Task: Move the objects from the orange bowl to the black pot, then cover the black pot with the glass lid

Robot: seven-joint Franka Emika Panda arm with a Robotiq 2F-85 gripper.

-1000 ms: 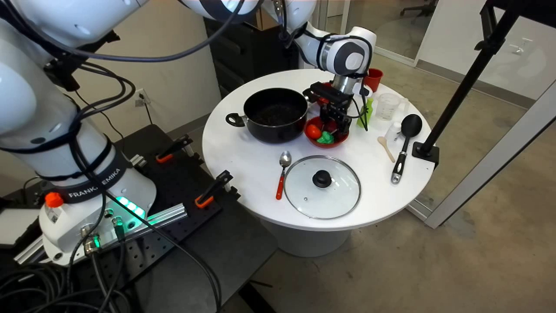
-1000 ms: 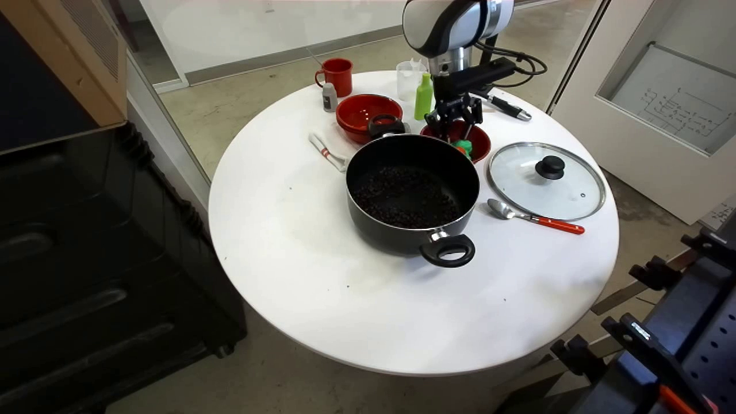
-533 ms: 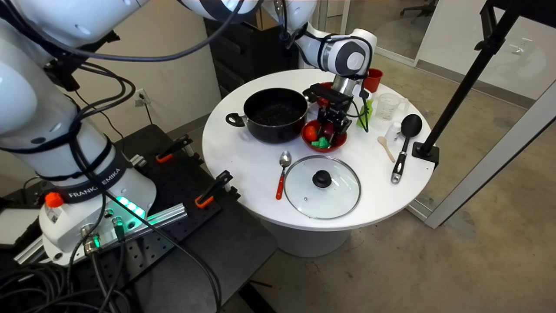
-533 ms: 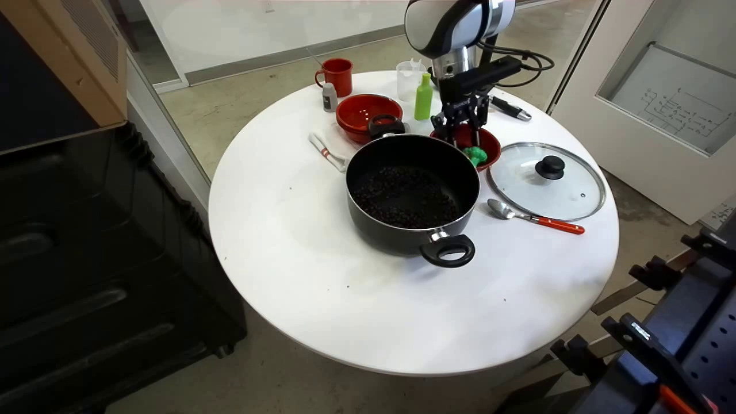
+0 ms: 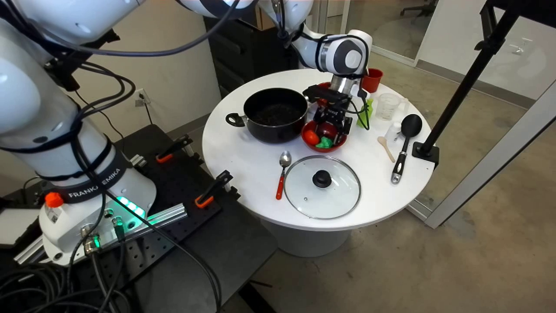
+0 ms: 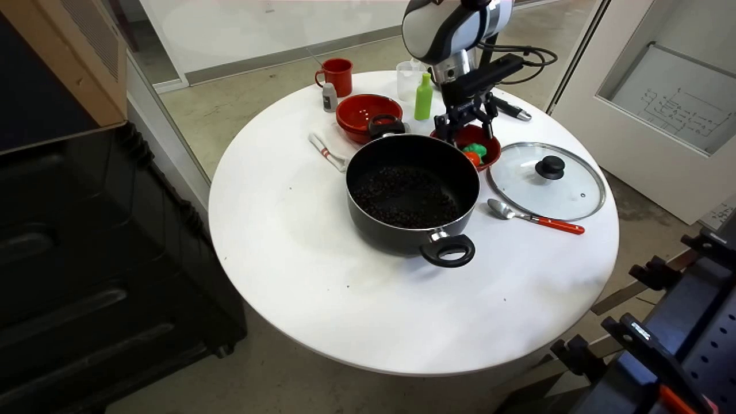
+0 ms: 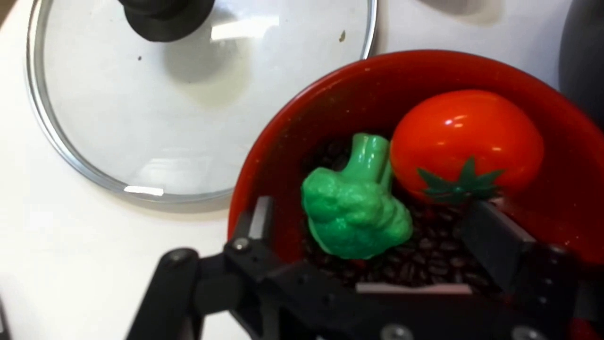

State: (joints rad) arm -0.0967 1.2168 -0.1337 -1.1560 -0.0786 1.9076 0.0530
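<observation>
My black two-fingered metal pincer is spread wide, its fingers well apart, and I hold nothing. As the wrist view has it, a glossy bright green broccoli with a stubby stalk lies between those fingers, clear of both, inside a shallow round red bowl. Snug beside it in the bowl sits a shiny orange-red tomato with a dark green leaf star; one of my fingertips is close by its leaves, and whether they touch I cannot tell. Small dark beans cover the bowl's floor around both. In an exterior view a dark red rounded thing shows beside the tomato, close under my knuckles; what it is I cannot make out.

My white jointed arm reaches out over the round white table and bends at the wrist, so that I point down, slightly tilted, with my fingertips at the bowl; how deep they go I cannot judge. Just beside the bowl stands the wide round black pot with looped handles, and near the bowl, flat on the table, lies the round clear glass lid with metal rim and black knob.
</observation>
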